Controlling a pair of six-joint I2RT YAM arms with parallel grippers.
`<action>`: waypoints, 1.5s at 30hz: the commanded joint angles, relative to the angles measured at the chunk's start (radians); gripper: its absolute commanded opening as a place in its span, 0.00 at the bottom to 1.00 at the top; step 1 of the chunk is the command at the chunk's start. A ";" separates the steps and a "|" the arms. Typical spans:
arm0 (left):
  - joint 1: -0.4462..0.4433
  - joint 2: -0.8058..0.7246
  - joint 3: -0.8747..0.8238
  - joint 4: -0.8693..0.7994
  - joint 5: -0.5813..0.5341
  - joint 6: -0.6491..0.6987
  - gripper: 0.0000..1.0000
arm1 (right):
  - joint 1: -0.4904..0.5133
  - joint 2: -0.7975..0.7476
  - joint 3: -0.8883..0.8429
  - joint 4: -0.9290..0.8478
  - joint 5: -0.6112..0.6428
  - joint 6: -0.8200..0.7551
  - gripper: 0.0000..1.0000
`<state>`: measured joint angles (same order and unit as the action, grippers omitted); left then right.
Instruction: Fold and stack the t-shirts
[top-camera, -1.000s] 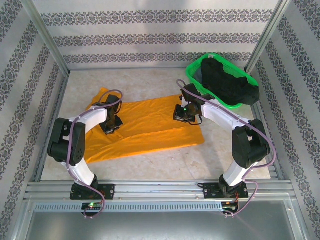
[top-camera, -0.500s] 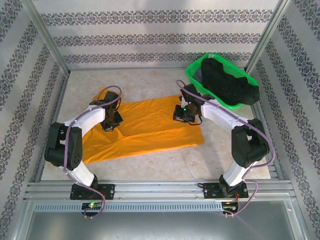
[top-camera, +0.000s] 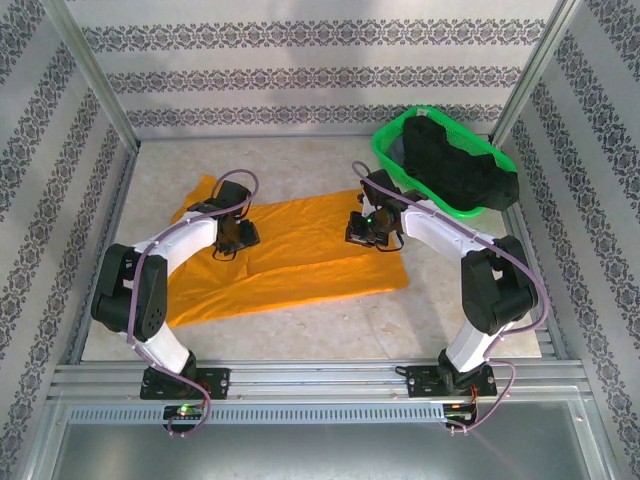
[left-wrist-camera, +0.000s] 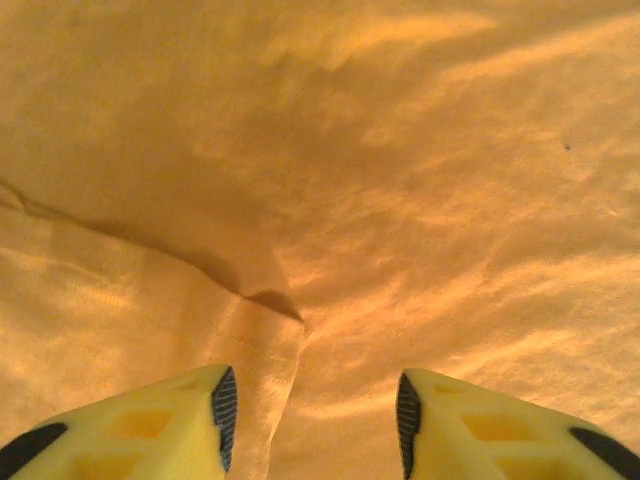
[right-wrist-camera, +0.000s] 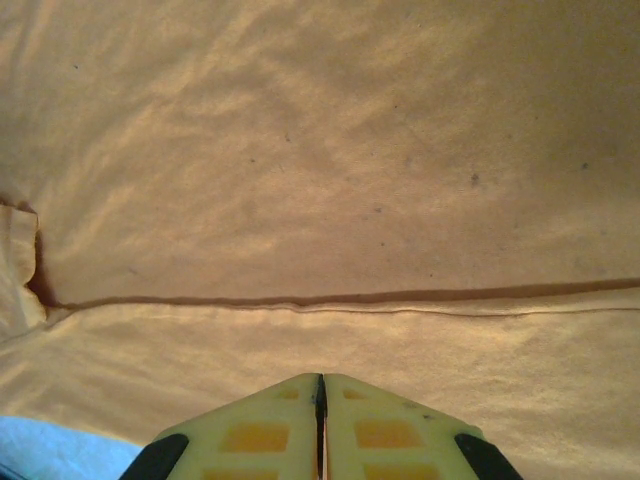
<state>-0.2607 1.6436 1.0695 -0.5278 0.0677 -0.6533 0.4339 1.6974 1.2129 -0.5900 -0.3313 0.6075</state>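
On the left, the left gripper (top-camera: 240, 236) hangs low over the left part of the orange t-shirt (top-camera: 300, 250), its jaws open with a clear gap and nothing between them; in the left wrist view the left gripper (left-wrist-camera: 310, 402) straddles a hem edge and a small crease in the orange cloth (left-wrist-camera: 400, 180). The shirt lies spread across the middle of the table (top-camera: 300, 165), one sleeve poking out at the far left, and a long straight edge runs across it where one layer lies over another, so a first lengthwise fold looks to be in place. To the right, the right gripper (top-camera: 366, 228) sits over the shirt's far-right part with its jaws pressed together; from the right wrist, the right gripper (right-wrist-camera: 320, 385) shows no cloth pinched between them, and the fold line crosses the cloth (right-wrist-camera: 330, 180) just ahead. At the far right the black t-shirt (top-camera: 455, 172) is heaped in the green basket (top-camera: 384, 152), not yet taken out. By my reading the job is early: the orange shirt needs further folds, the black one everything, and no stack exists.
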 joint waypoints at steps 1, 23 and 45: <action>-0.008 -0.090 -0.017 0.047 -0.063 0.019 0.53 | -0.009 0.006 -0.036 0.011 -0.014 0.027 0.12; 0.266 0.009 -0.189 -0.132 0.028 -0.204 0.25 | -0.041 0.142 -0.134 -0.140 0.123 0.026 0.09; 0.286 -0.075 -0.304 -0.233 -0.018 -0.039 0.26 | 0.175 -0.110 -0.455 -0.224 0.258 0.323 0.13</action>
<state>0.0128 1.5608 0.8272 -0.6430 0.0940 -0.7288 0.5991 1.5848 0.8356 -0.7082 -0.1547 0.8524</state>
